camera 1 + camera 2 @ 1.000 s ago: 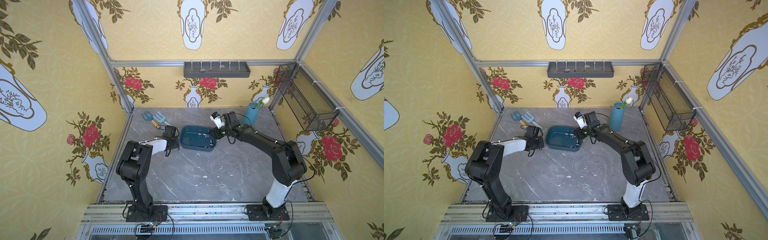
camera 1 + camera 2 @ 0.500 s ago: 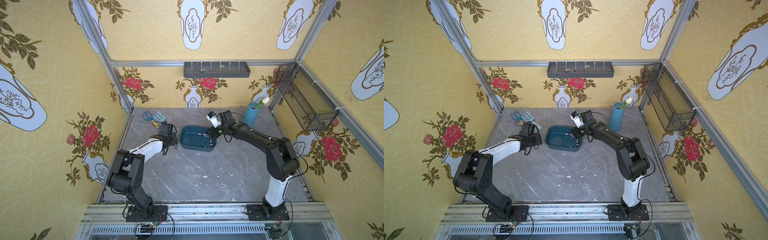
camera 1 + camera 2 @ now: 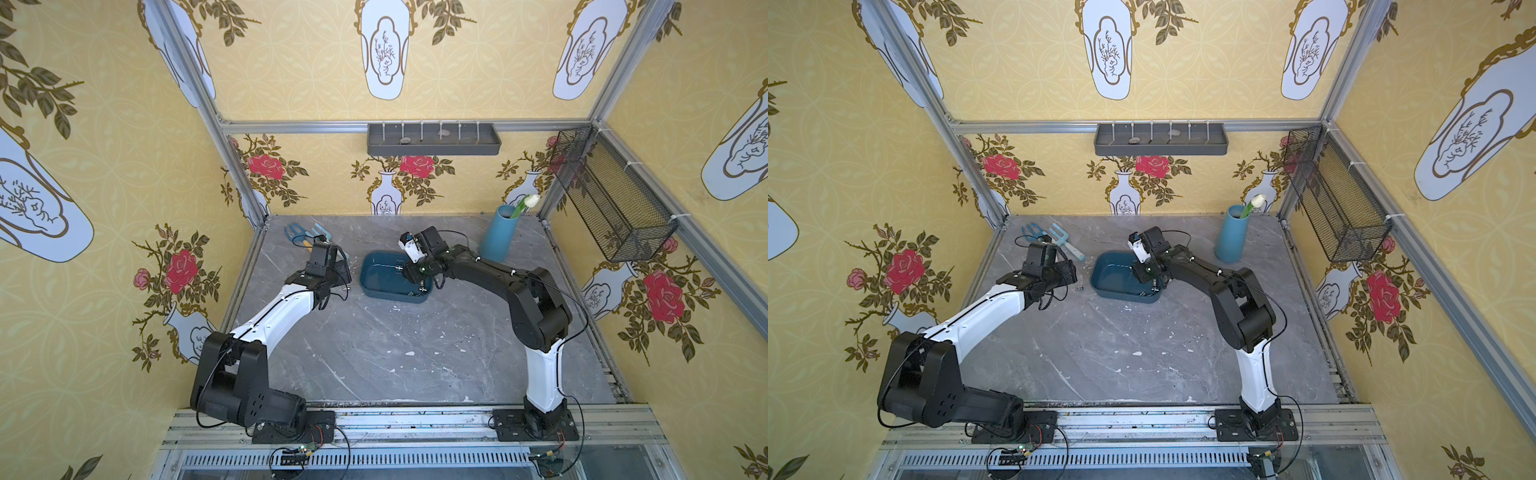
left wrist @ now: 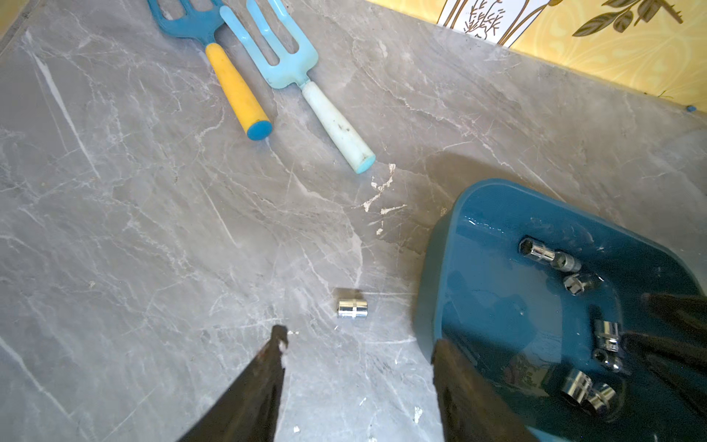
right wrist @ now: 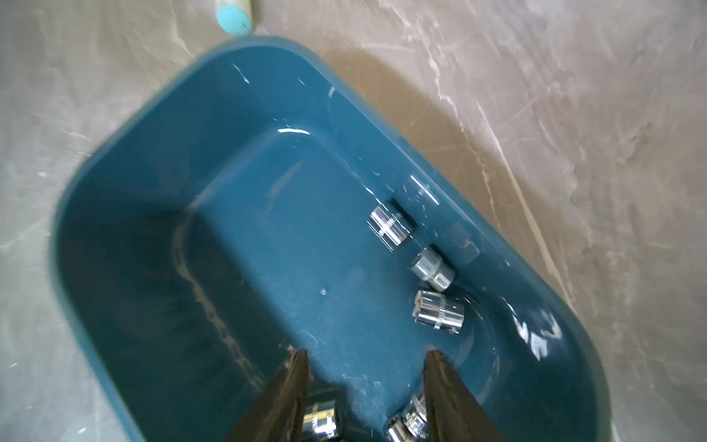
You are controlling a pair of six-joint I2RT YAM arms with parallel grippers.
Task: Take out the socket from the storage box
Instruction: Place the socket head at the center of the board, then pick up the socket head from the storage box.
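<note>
Sockets (image 5: 439,314) in storage box (image 5: 153,183): at least five; loose socket (image 4: 352,308) on tabletop (image 4: 153,229): one. Left tool (image 4: 359,338), right tool (image 5: 365,356) point down, released.

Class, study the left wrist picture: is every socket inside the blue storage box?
No, one socket lies on the grey table outside the storage box, near its wall, while other sockets sit inside.

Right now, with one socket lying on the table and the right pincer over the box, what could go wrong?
1. The socket lies on its side beside the box, just ahead of the open left pincer; a nudge could roll it away.
2. The open right pincer hangs over the box with two sockets close by its tips; closing might catch both or shove the box.
</note>
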